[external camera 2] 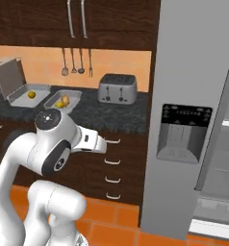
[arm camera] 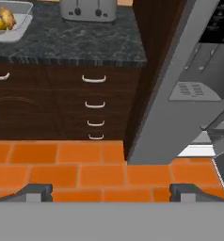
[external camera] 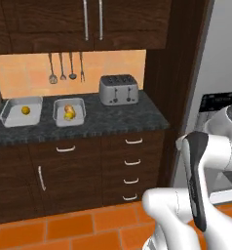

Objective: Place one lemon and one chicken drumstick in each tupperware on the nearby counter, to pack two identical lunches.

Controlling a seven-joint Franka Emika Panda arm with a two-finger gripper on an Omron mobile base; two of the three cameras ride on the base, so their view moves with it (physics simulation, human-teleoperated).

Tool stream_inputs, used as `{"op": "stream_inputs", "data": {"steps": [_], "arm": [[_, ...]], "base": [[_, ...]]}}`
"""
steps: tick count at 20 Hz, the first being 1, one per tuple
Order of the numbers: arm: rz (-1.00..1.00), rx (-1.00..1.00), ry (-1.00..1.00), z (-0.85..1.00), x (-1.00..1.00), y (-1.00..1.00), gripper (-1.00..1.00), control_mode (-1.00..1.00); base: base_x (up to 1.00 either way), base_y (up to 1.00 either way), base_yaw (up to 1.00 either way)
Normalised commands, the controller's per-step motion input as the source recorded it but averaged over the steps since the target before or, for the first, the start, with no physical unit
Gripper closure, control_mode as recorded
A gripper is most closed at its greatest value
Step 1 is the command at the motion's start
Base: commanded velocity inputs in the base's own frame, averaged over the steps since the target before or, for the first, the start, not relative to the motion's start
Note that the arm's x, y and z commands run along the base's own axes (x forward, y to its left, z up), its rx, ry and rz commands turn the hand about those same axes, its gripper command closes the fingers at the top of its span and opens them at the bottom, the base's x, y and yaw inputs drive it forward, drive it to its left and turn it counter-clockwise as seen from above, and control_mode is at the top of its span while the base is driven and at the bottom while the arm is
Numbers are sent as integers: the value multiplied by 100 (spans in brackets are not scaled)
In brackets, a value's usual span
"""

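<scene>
Orange floor tiles (arm camera: pixel 85 164) lie under my spread, empty hand (arm camera: pixel 111 193). Along the bench (external camera: pixel 118 119) edge I see one tupperware (external camera: pixel 21 111) with a lemon (external camera: pixel 25 110), another (external camera: pixel 69 112) with lemon and drumstick (external camera: pixel 69 108).

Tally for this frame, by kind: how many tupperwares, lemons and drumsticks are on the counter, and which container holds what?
Tupperwares: 2, left and right
Lemons: 2, one in the left container, one in the right
Chicken drumsticks: 1, in the right container
Total: 5 on the counter
</scene>
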Motion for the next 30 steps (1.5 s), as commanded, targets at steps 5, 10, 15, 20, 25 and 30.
{"op": "stream_inputs", "data": {"steps": [5, 10, 15, 20, 25, 30], "arm": [[0, 0, 0, 0, 0, 0, -100, 100], [0, 0, 0, 0, 0, 0, -100, 100], [0, 0, 0, 0, 0, 0, -100, 100], [0, 0, 0, 0, 0, 0, -100, 100], [0, 0, 0, 0, 0, 0, -100, 100], [0, 0, 0, 0, 0, 0, -100, 100]], "base": [[40, -100, -11], [0, -100, -16], [36, -100, -5], [63, -66, 13], [57, -32, 11], [49, -64, 1]]}}
